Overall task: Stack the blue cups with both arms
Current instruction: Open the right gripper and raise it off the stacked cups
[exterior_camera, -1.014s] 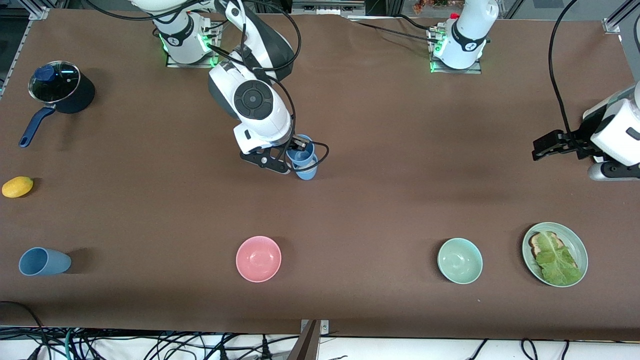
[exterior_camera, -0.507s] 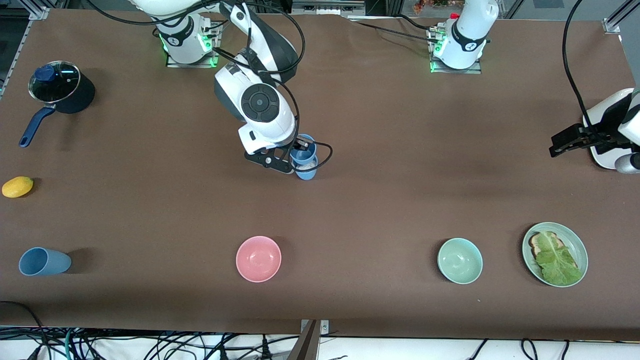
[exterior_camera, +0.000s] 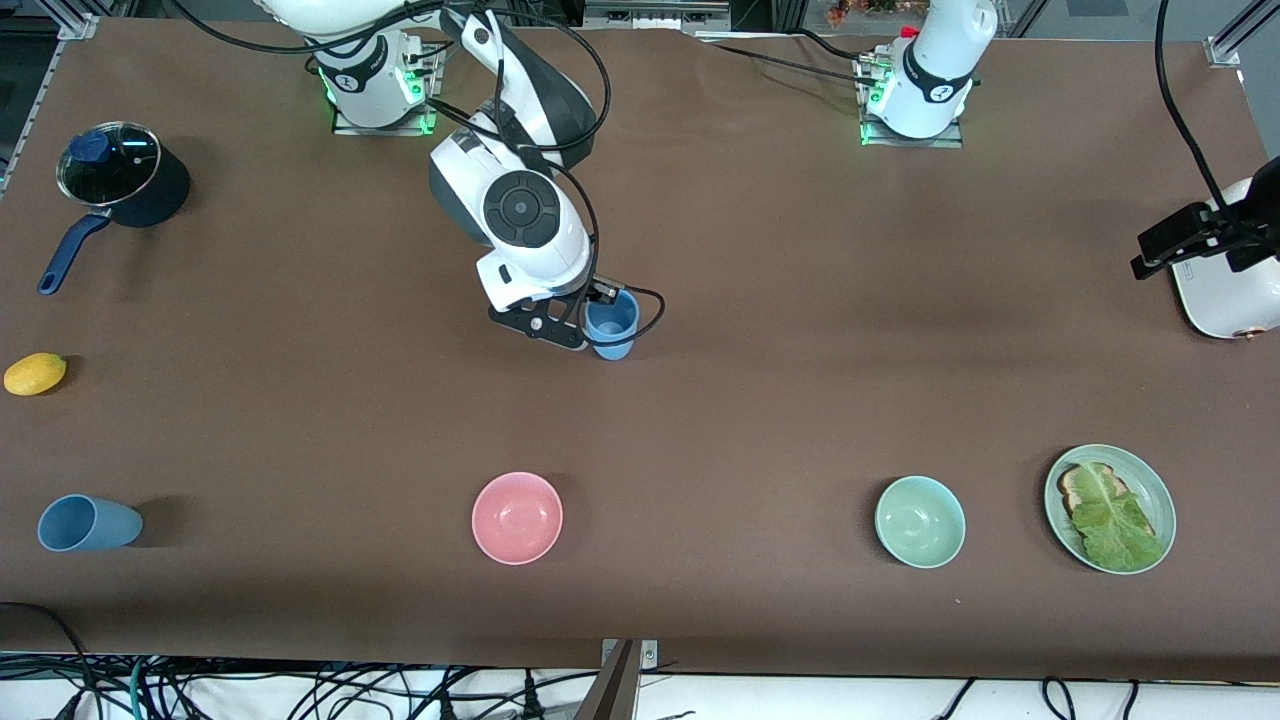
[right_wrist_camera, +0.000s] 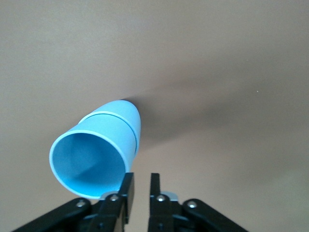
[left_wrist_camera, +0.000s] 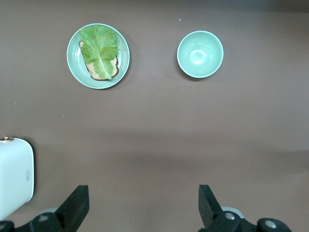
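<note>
Two blue cups (exterior_camera: 610,325) stand nested, one inside the other, in the middle of the table. In the right wrist view the stack (right_wrist_camera: 99,150) shows the inner cup's rim above the outer cup's rim. My right gripper (exterior_camera: 592,312) is right beside the stack's rim. Its fingers (right_wrist_camera: 126,191) stand a narrow gap apart with only bare table between them. A third blue cup (exterior_camera: 85,523) lies on its side at the right arm's end, near the front camera. My left gripper (exterior_camera: 1162,250) is wide open and empty at the left arm's end, also seen in the left wrist view (left_wrist_camera: 143,203).
A white appliance (exterior_camera: 1230,300) sits under the left gripper. A pink bowl (exterior_camera: 517,517), a pale green bowl (exterior_camera: 920,521) and a green plate (exterior_camera: 1150,480) with bread and lettuce lie near the front camera. A lidded pot (exterior_camera: 120,175) and a yellow fruit (exterior_camera: 35,373) sit at the right arm's end.
The upper cup has dropped fully into the lower cup, and the right gripper's fingers are now off its rim. The left gripper has swung farther toward the left arm's end.
</note>
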